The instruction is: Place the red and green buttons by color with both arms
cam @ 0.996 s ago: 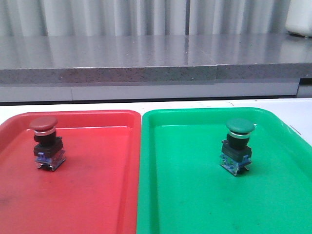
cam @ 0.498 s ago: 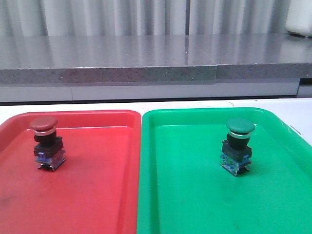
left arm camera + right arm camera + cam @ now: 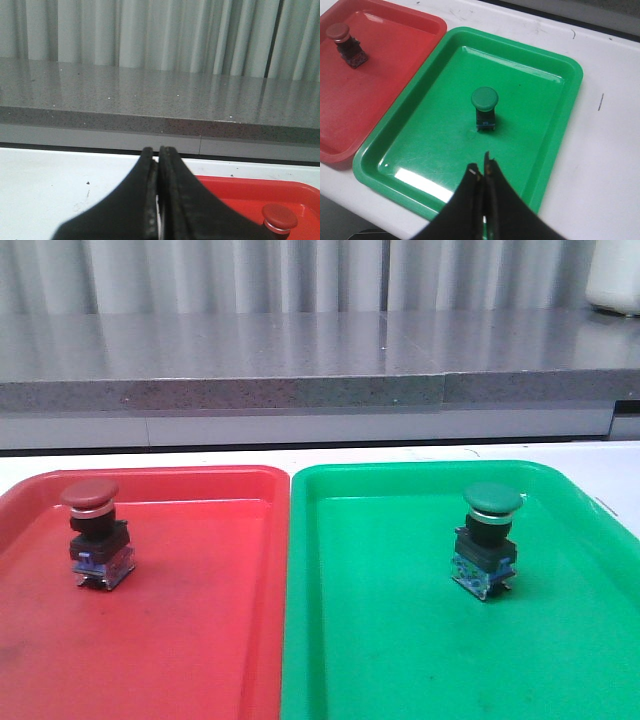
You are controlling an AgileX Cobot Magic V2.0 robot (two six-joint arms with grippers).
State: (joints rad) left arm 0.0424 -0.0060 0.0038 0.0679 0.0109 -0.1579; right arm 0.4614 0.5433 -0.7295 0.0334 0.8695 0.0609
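Note:
The red button [image 3: 94, 533] stands upright at the far left of the red tray [image 3: 190, 630]; its cap also shows in the left wrist view [image 3: 279, 217] and the right wrist view [image 3: 346, 42]. The green button [image 3: 487, 538] stands upright in the green tray [image 3: 400, 640], also in the right wrist view [image 3: 484, 107]. Neither gripper shows in the front view. My left gripper [image 3: 158, 150] is shut and empty, over the white table beside the red tray [image 3: 250, 192]. My right gripper [image 3: 481, 167] is shut and empty, raised above the green tray's near part [image 3: 420, 145].
The two trays lie side by side on a white table [image 3: 600, 150]. A grey stone ledge [image 3: 300, 370] and a pale curtain run behind the table. A white object [image 3: 615, 275] stands on the ledge at the far right.

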